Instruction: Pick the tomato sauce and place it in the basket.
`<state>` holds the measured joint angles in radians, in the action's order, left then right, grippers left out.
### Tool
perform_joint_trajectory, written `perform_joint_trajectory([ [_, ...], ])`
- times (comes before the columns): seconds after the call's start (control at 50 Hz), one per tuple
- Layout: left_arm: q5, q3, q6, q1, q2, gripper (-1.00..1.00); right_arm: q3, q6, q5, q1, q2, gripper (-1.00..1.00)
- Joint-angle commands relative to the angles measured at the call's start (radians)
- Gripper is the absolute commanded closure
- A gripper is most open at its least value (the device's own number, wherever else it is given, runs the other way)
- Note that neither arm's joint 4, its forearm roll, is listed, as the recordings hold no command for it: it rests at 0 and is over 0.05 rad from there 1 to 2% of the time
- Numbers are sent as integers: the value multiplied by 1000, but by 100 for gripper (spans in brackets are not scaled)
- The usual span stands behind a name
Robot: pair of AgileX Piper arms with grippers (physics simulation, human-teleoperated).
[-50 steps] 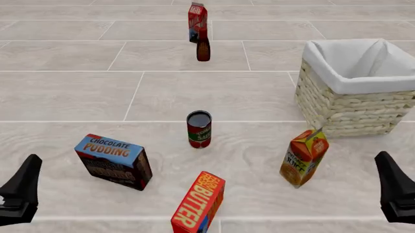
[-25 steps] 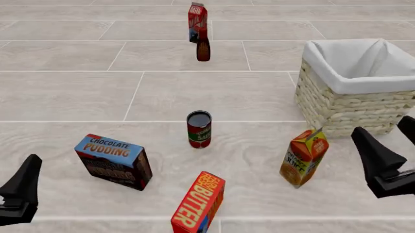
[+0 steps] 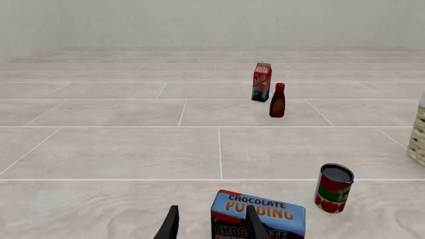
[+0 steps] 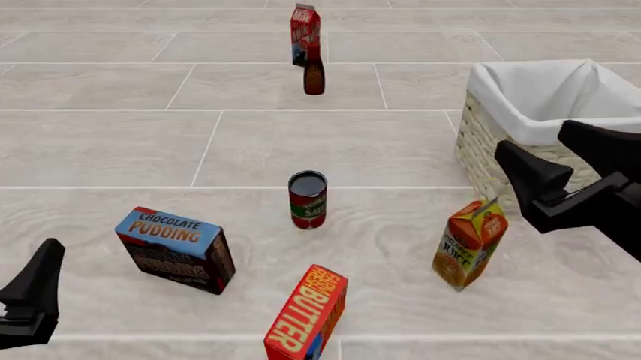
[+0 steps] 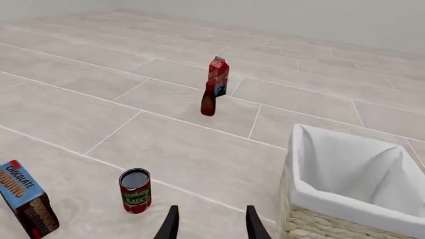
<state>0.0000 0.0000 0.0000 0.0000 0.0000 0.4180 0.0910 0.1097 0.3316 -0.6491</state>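
1. Red-labelled, with a green band and a dark grey lid, the tomato sauce point(image 4: 308, 199) is seen upright on the table point(image 4: 110, 142), near the middle of the front view; nothing is touching it.
2. Pale wicker with a white lining forms the basket point(image 4: 521, 161), set well to the right of the can and farther back.
3. The right gripper point(image 4: 566, 169) is held in the air in front of the basket, fingers spread apart and nothing between them; the tomato sauce lies well to its left.
4. The left gripper point(image 3: 211, 224) is low at the near left; its fingers are parted and empty; the chocolate pudding box point(image 4: 176, 249) is just beyond them.
5. An orange juice carton point(image 4: 470, 242) and a butter box point(image 4: 306, 314) are set nearer than the can; a milk carton point(image 4: 305, 34) and a brown bottle point(image 4: 314, 76) are far behind it.
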Motion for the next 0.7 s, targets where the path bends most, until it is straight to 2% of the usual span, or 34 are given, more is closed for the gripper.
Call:
perform_joint_trajectory([
  [0.02, 0, 0, 0, 0, 0, -100, 63, 23, 26, 55, -112, -100],
  [0.08, 0, 0, 0, 0, 0, -100, 75, -6, 32, 63, -142, -100],
  [0.12, 0, 0, 0, 0, 0, -100, 88, 2, 40, 90, -173, -100],
  [0.16, 0, 0, 0, 0, 0, -100, 107, -31, 38, 113, -206, -100],
  [0.2, 0, 0, 0, 0, 0, -100, 114, 2, 58, 121, -221, -100],
  [0.28, 0, 0, 0, 0, 0, -100, 128, -17, 84, 131, -270, -100],
  [0.7, 0, 0, 0, 0, 0, -100, 202, 1, 223, 227, -544, -100],
])
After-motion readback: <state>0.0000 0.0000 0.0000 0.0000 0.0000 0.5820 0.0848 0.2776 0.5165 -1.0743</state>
